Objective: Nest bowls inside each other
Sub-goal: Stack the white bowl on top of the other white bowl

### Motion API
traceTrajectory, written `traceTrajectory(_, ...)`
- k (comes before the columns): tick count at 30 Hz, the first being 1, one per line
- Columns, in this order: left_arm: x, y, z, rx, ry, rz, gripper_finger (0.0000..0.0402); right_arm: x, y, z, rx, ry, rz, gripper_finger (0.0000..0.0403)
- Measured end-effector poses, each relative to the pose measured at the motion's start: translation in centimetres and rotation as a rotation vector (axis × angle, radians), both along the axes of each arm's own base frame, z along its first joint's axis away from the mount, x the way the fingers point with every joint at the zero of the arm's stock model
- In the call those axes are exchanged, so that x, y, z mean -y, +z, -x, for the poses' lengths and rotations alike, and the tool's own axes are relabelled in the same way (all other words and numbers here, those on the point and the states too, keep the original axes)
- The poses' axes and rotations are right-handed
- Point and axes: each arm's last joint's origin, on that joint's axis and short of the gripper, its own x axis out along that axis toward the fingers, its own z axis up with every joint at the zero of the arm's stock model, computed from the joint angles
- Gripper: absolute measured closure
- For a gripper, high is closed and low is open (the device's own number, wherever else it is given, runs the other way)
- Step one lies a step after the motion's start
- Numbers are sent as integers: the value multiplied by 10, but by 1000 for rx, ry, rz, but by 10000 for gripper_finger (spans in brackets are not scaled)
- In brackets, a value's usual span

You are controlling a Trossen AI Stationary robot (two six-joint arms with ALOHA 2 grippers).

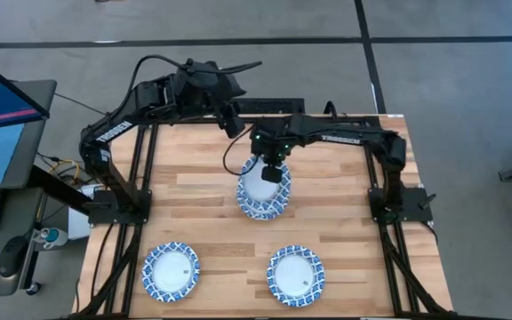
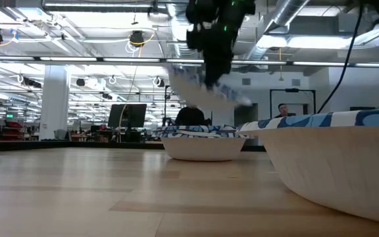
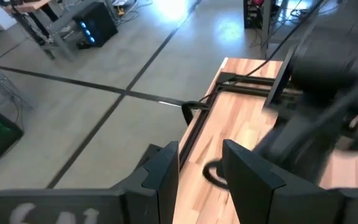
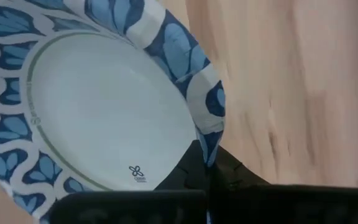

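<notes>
My right gripper (image 1: 274,171) reaches from the table's right to its middle and is shut on a blue-and-white rimmed bowl (image 2: 206,85). That bowl hangs tilted in the air above another bowl (image 2: 202,143), which rests on its base on the table. From above the two overlap (image 1: 263,196); whether the lower one is a single bowl or a stack I cannot tell. Two more bowls sit on their bases near the near edge, one to the left (image 1: 171,269) and one to the right (image 1: 296,276). My left gripper (image 3: 201,174) is open, raised by the far edge. My right gripper pinches the lifted bowl's patterned rim (image 4: 211,140) between its two fingers, one finger (image 4: 188,177) on the inner side and one on the outer side. The fingers come from above. The bowl is lifted clear, tilted and hanging below the gripper over the resting bowl.
The wooden table (image 1: 345,187) has dark frame rails along its left and right sides. A monitor and desk (image 1: 3,133) stand beyond the left edge. The nearest bowl's wall (image 2: 334,164) fills the low view's right. Bare wood lies left and right of the middle bowl.
</notes>
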Motion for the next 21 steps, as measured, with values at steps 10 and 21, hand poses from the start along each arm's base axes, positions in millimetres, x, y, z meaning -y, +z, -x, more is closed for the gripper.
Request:
traceTrajectory(10,1,0,4,-34,-8,-23,285,-3,-32,-16,-90,59,-2,386)
traceTrajectory(21,13,12,59,-96,-83,82,285,-3,-25,-19,-53,65,-14,332)
